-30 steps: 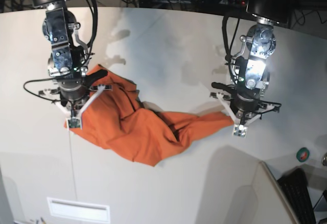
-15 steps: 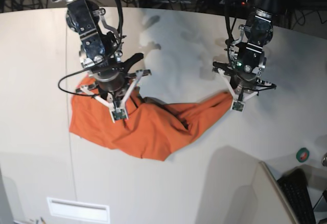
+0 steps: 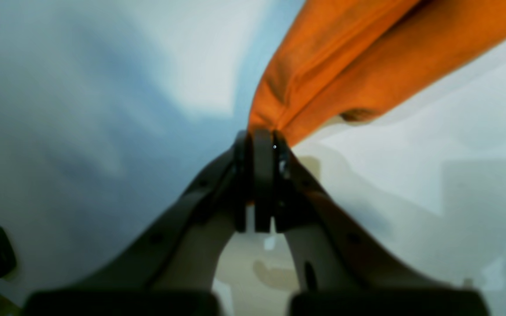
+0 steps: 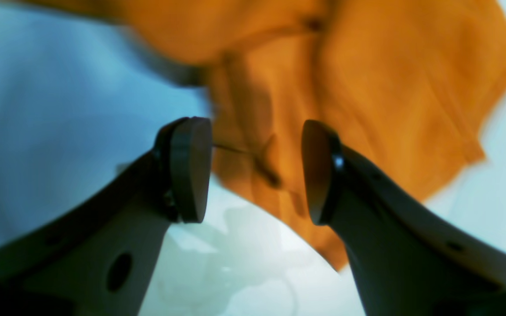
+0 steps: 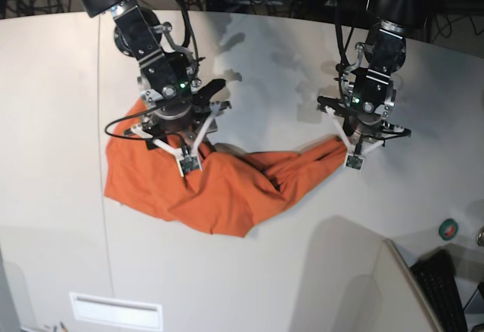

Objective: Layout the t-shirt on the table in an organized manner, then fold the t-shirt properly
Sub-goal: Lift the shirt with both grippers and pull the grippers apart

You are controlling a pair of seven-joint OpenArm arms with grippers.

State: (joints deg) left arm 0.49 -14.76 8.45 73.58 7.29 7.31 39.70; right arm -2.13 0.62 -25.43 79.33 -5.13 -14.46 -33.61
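Note:
The bright orange t-shirt (image 5: 227,188) lies bunched on the off-white table (image 5: 265,67), stretched into a band toward the view's right. My left gripper (image 5: 350,149) is shut on that right-hand end; in the left wrist view the closed left gripper (image 3: 262,137) pinches a corner of the t-shirt (image 3: 345,66), which trails away taut. My right gripper (image 5: 181,154) hovers over the shirt's left part. In the right wrist view the right gripper (image 4: 257,171) stands open, and the t-shirt (image 4: 367,87) lies below its fingers (image 4: 189,169), nothing gripped.
A thin dark seam (image 5: 100,218) runs down the table left of the shirt. A white rectangular slot (image 5: 116,311) sits near the front edge. A green tape roll (image 5: 448,230) and a black keyboard (image 5: 446,290) lie at the front right. Cables crowd the back edge.
My right gripper has opened and let go of the shirt after carrying its left part rightward. The left gripper, still shut on the cloth, moved slightly toward the back.

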